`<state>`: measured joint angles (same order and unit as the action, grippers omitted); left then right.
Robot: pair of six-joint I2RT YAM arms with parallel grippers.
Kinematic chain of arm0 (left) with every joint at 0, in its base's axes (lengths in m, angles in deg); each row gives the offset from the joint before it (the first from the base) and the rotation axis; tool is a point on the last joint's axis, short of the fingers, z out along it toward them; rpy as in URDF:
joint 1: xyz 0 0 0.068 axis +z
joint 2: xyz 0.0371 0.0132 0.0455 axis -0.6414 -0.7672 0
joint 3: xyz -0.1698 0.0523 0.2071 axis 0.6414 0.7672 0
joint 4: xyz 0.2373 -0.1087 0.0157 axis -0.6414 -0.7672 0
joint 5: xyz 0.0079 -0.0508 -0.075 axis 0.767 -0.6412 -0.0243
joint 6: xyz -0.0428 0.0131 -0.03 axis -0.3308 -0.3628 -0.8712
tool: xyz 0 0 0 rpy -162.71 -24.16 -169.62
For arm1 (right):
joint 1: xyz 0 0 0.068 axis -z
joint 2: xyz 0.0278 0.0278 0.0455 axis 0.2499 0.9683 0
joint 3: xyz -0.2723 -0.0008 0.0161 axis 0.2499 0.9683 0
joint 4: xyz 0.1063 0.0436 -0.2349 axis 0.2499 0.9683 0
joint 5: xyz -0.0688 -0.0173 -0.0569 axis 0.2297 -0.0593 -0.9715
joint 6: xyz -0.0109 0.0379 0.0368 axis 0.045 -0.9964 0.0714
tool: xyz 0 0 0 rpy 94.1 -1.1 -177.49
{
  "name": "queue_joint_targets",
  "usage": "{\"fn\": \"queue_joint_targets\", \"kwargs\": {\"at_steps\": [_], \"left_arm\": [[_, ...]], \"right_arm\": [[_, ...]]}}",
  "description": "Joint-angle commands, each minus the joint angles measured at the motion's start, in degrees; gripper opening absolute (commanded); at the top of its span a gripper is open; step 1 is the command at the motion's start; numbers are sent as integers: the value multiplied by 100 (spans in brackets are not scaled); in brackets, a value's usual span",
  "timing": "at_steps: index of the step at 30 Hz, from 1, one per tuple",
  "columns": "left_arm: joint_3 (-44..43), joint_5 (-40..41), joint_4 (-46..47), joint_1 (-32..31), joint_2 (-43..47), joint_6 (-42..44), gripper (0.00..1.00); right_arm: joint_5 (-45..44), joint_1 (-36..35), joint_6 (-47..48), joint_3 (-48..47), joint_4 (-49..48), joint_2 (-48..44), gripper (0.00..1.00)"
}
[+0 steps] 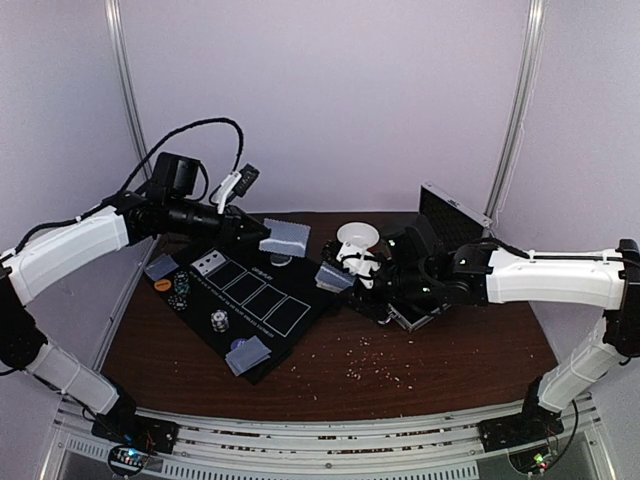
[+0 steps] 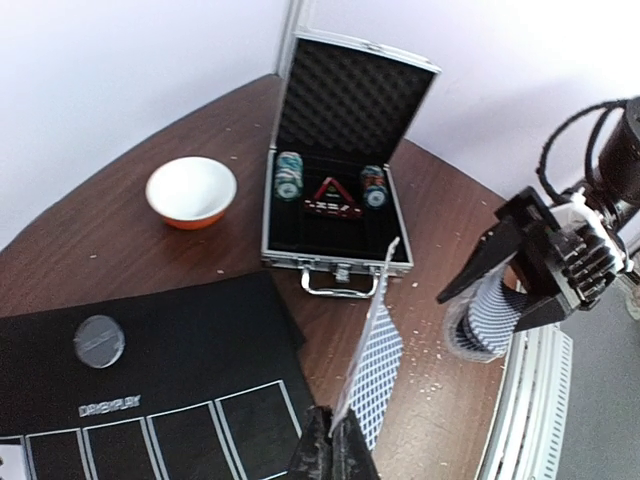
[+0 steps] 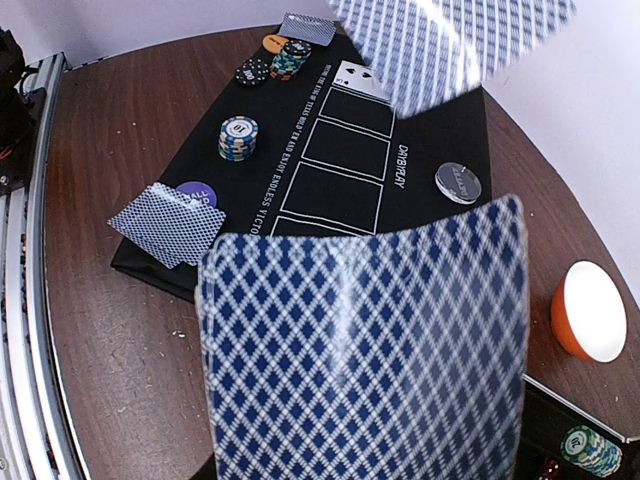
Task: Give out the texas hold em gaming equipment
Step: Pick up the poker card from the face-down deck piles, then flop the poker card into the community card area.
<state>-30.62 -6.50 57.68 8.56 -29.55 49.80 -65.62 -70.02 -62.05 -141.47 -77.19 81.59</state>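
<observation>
- Card stack [image 3: 365, 350]: bottom cropped by frame edge; what grips it is hidden.
- Upper card [image 3: 440, 45]: blurred, cropped at top.
- Left gripper [image 2: 333, 445]: cut off at bottom edge.

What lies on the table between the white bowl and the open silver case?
Nothing: in the left wrist view, only bare brown table separates the white bowl from the silver case.

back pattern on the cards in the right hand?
The cards: blue-and-white diamond lattice; clearest in right wrist view.
</observation>
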Motion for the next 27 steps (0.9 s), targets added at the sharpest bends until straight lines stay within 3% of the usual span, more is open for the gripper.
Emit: {"fn": "queue_joint_targets", "kwargs": {"at_steps": [1, 6, 11, 14, 21, 27], "left_arm": [[-282, 116, -188, 586, 288, 410, 0], [-549, 684, -556, 841, 148, 888, 0], [-774, 3421, -640, 877, -419, 1911, 0], [-482, 4614, 58, 879, -813, 2941, 0], [897, 4705, 2772, 879, -1289, 5327, 0], [1213, 4621, 3943, 926, -1893, 6460, 0]], "right_arm": [[0, 42, 15, 62, -127, -192, 39], [25, 47, 33, 73, -113, -223, 39], [77, 49, 74, 104, -135, -270, 39], [120, 44, 85, 154, -210, -297, 39], [133, 54, 88, 239, -165, -423, 39], [113, 59, 30, 335, -172, -503, 39]]}}
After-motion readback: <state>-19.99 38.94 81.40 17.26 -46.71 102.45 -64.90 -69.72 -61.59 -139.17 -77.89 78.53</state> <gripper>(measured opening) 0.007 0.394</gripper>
